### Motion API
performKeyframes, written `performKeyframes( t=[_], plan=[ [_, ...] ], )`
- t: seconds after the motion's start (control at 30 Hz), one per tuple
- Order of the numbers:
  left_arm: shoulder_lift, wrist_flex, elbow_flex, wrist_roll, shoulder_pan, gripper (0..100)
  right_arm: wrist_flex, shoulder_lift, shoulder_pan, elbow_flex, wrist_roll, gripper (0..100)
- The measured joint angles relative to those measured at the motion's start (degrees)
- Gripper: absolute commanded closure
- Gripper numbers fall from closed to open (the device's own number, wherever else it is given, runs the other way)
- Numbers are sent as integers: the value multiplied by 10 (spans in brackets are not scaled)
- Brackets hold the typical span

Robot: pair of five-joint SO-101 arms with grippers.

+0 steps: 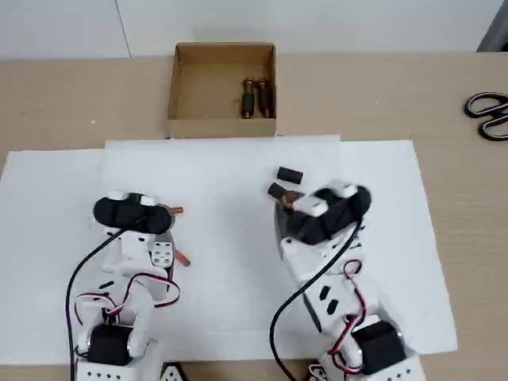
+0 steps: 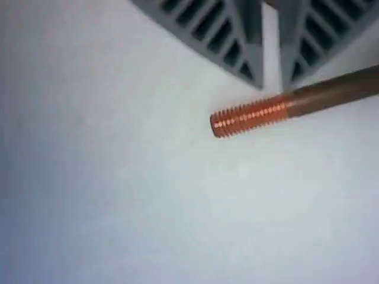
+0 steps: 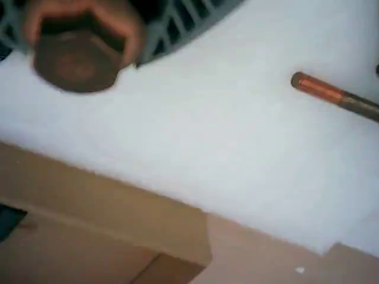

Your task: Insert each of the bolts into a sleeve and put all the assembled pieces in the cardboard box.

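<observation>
- We see a brown bolt point(image 3: 76, 62) clamped end-on in our right gripper point(image 1: 297, 204).
- Our left gripper point(image 2: 272, 86) is narrow, with a threaded bolt point(image 2: 254, 115) lying just off its tips.

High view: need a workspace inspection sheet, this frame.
Surface: white paper sheet on tan table.
Job's things: two assembled pieces in cardboard box; loose sleeve on the sheet.
Clutter: scissors at the table's edge.
Grippers: left gripper narrow, just off bolt; right gripper shut on held sleeve.
Cables: black and red leads along both arms.
Surroundings: white wall behind the table.
</observation>
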Motion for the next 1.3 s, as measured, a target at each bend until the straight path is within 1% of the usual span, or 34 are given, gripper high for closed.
performKeyframes(
  t=[0.2, 0.33, 0.53, 0.7, 1.07, 1.3],
  plan=[
    [-1, -2, 14, 0, -1, 994, -32, 211, -2, -134, 0, 996],
    [0, -2, 28, 0, -1, 994, -81, 352, 4, -197, 1, 996],
    [0, -2, 32, 0, -1, 994, -205, 554, 31, -288, 55, 996],
    [0, -2, 44, 0, -1, 994, -258, 723, 51, -400, 78, 996],
    [0, -2, 55, 0, -1, 994, -274, 1042, 55, -716, 84, 996],
    [0, -2, 55, 0, -1, 994, -275, 1274, 55, -949, 135, 996]
  ],
)
